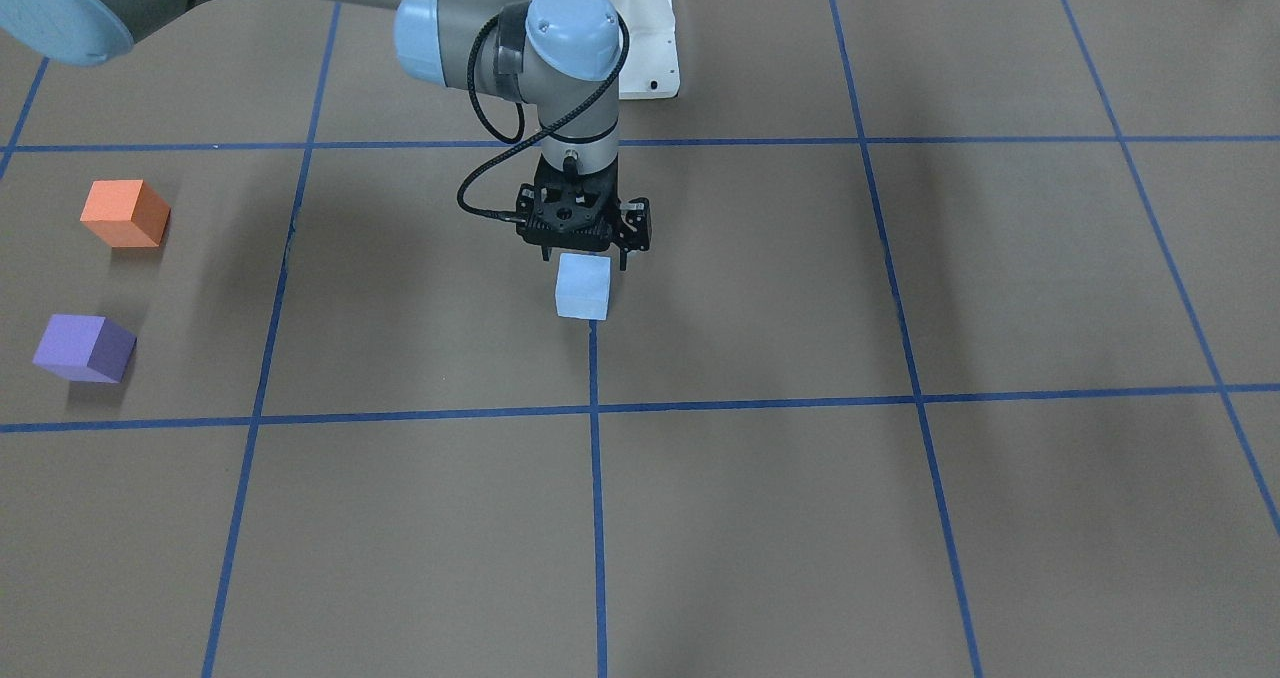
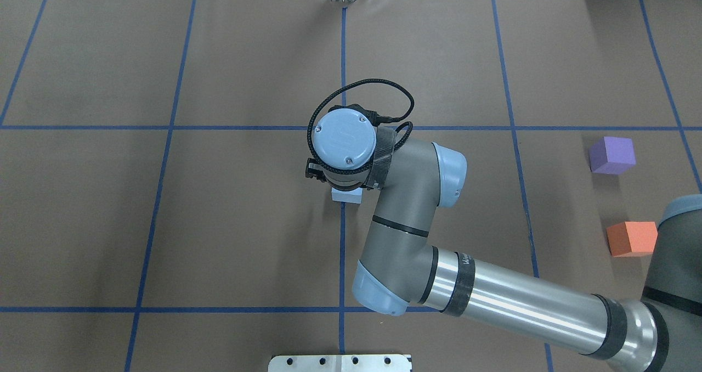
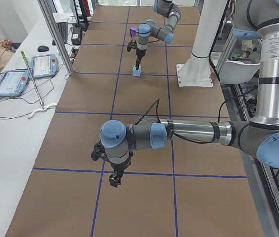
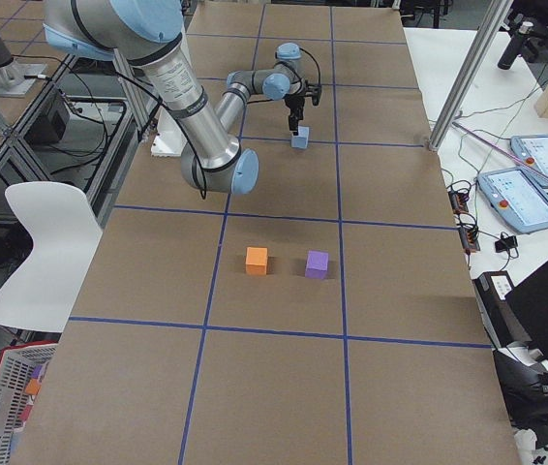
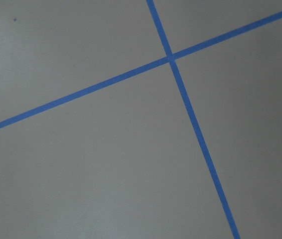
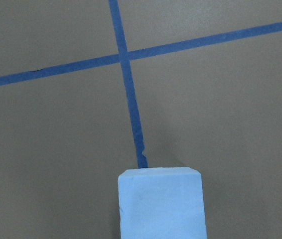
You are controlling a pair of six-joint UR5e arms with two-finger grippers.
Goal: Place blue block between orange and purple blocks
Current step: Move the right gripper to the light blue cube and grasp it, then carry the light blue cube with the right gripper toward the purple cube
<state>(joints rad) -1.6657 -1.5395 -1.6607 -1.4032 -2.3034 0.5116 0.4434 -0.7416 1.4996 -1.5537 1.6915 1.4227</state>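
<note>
The light blue block [image 1: 583,286] sits on the brown table at the end of a blue tape line; it fills the bottom of the right wrist view [image 6: 161,204]. My right gripper [image 1: 585,258] hangs straight down just above and behind it, jaws open, one finger past each side of the block's top. The orange block [image 1: 124,213] and the purple block [image 1: 84,347] stand apart in the table's right half, with a gap between them. My left gripper [image 3: 114,181] hovers over bare table far from the blocks; it is open.
Blue tape lines [image 1: 595,408] grid the brown table. The white arm base [image 1: 650,48] stands behind the right gripper. A side bench with tablets [image 3: 26,74] runs along the far edge. A white chair [image 4: 46,252] stands beside the table.
</note>
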